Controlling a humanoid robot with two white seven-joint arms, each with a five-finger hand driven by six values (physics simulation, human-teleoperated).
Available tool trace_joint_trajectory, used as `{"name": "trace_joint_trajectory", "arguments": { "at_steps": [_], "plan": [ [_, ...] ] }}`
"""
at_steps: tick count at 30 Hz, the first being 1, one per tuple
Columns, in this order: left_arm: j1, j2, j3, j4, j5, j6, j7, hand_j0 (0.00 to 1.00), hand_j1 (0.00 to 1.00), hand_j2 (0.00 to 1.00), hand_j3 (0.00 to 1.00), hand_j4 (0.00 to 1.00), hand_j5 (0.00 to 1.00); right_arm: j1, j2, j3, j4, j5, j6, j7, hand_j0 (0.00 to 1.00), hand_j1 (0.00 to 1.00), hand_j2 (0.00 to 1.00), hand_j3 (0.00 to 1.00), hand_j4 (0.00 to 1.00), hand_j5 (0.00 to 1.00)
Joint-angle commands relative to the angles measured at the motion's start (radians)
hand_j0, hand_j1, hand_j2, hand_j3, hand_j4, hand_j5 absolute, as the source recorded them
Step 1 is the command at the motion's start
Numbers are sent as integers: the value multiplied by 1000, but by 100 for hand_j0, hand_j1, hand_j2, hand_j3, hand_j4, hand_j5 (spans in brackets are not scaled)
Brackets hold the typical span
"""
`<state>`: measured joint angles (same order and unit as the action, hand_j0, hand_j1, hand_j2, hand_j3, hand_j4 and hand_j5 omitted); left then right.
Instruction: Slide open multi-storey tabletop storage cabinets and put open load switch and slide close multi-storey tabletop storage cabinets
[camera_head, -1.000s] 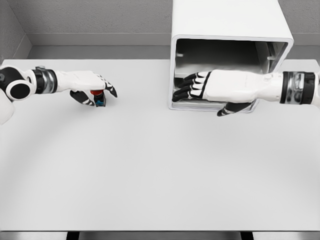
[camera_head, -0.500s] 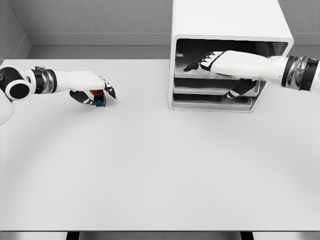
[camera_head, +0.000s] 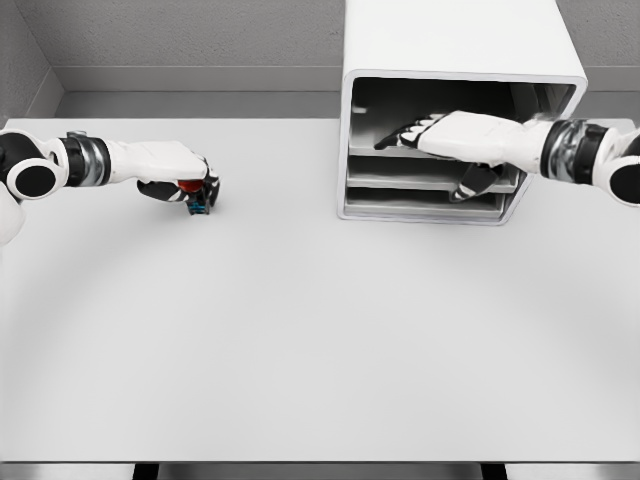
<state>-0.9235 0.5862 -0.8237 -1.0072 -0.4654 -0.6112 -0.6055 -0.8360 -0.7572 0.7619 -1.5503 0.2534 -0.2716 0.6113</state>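
Left hand (camera_head: 180, 178) now closes tighter around the red-topped switch (camera_head: 197, 196); right hand (camera_head: 455, 135) is raised from the cabinet's (camera_head: 460, 40) lower front to the top shelf.

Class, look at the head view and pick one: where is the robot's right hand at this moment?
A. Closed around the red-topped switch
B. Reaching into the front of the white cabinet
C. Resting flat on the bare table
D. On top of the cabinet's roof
B: the right hand extends into the open front of the white cabinet, over its upper shelf, holding nothing.
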Motion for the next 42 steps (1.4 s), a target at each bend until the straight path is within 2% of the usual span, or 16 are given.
{"name": "trace_joint_trajectory", "arguments": {
  "at_steps": [1, 6, 9, 11, 16, 21, 26, 29, 34, 36, 38, 42],
  "plan": [
    [0, 0, 1, -1, 2, 0, -5, 35, 35, 35, 35, 35, 35, 0, -2, 17, -17, 7, -1, 0, 100, 100, 100, 100, 100, 100],
    [-2, 3, 1, -8, 5, 0, -5, 35, 35, 35, 35, 35, 35, 11, -21, 17, -73, 7, -9, 0, 100, 100, 100, 100, 100, 100],
    [0, 32, 1, -59, 8, 0, -5, 35, 35, 35, 35, 35, 35, 18, -33, 16, -106, 7, -11, 0, 100, 100, 100, 100, 100, 100],
    [2, 53, 1, -80, 13, 0, -5, 35, 35, 35, 35, 35, 35, 29, -71, 10, -152, 4, -24, 0, 100, 100, 100, 100, 100, 100],
    [2, 83, 1, -146, 37, 0, -5, 35, 35, 35, 35, 35, 35, 32, -108, 5, -186, -2, -64, 0, 100, 100, 100, 100, 100, 100],
    [9, 119, 1, -223, 56, 0, -5, 35, 35, 35, 35, 35, 35, 49, -132, 4, -203, -3, -120, 0, 100, 100, 100, 100, 100, 100],
    [9, 121, 1, -243, 60, 0, -5, 35, 35, 35, 35, 35, 35, 74, -174, -16, -206, -5, -179, 0, 100, 100, 100, 100, 100, 100],
    [11, 164, 0, -290, 88, 0, -5, 35, 35, 35, 35, 35, 35, 92, -197, -44, -206, -36, -216, 0, 100, 100, 100, 100, 100, 100],
    [11, 175, -2, -327, 109, 0, -4, 35, 35, 35, 35, 35, 35, 103, -205, -52, -206, -39, -268, 0, 100, 100, 100, 100, 100, 100],
    [11, 195, -9, -367, 132, 0, -4, 35, 35, 35, 35, 35, 35, 104, -205, -99, -206, -42, -281, 0, 100, 100, 100, 100, 100, 100],
    [9, 207, -9, -370, 136, 0, -4, 35, 35, 35, 35, 35, 35, 127, -226, -167, -206, -89, -339, 0, 100, 100, 100, 100, 100, 100],
    [0, 204, -18, -383, 136, 0, -4, 35, 35, 35, 35, 35, 35, 186, -275, -308, -206, -158, -339, 0, 100, 100, 100, 100, 100, 100]
  ]
}}
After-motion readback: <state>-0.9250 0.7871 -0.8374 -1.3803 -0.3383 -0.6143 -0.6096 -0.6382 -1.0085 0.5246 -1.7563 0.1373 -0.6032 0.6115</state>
